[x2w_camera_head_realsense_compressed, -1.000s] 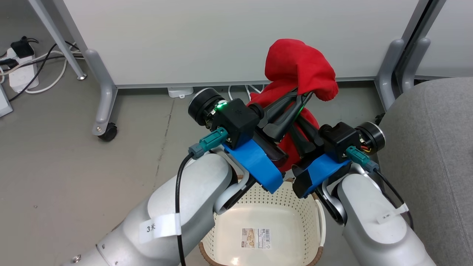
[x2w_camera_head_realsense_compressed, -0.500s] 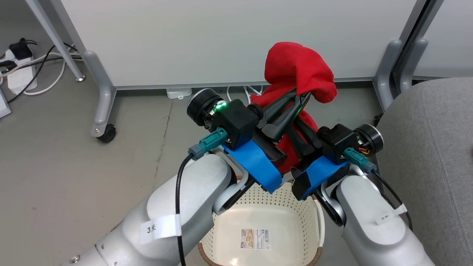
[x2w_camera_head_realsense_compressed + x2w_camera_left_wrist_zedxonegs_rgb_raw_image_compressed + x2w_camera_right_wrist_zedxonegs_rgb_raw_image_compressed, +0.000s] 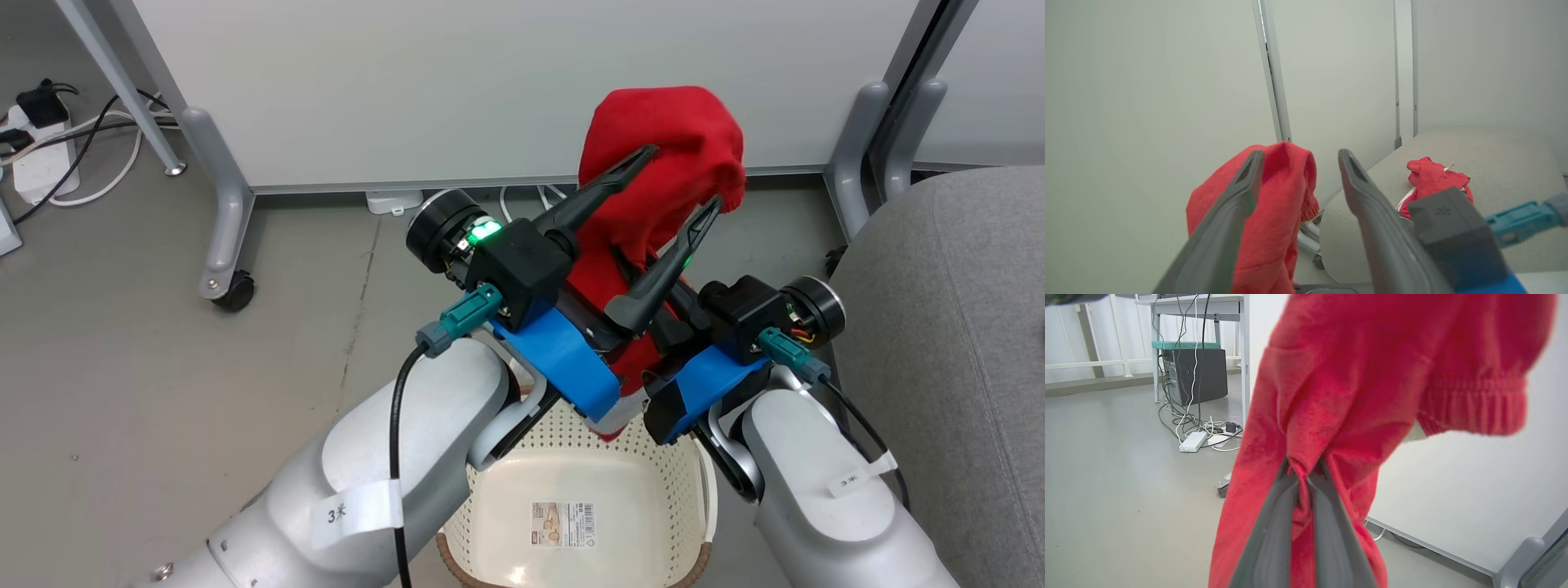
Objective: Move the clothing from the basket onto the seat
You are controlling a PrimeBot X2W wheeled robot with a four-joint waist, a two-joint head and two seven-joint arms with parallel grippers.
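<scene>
- Left gripper (image 3: 676, 184): released, jaws spread wide. Red fabric brushes one finger, and nothing is pinched between them.
- Right gripper (image 3: 1303, 473): clenched on a fold of the red garment (image 3: 661, 135) and, by the look of it, carrying it alone.
- Position of the garment: bunched above the crossed wrists, its tail hanging just over the far wall of the basket (image 3: 547, 437). Long axis roughly vertical.
- Basket interior: bare base with the barcode sticker (image 3: 563, 525) exposed, so judged emptied.
- To the right, well apart from the held garment, lies the seat (image 3: 939, 327). A second red garment (image 3: 1433, 181) already rests on it.
- Judgement: the right arm is nearer the seat. The carry goes rightward, and the hanging tail must clear the basket rim.
</scene>
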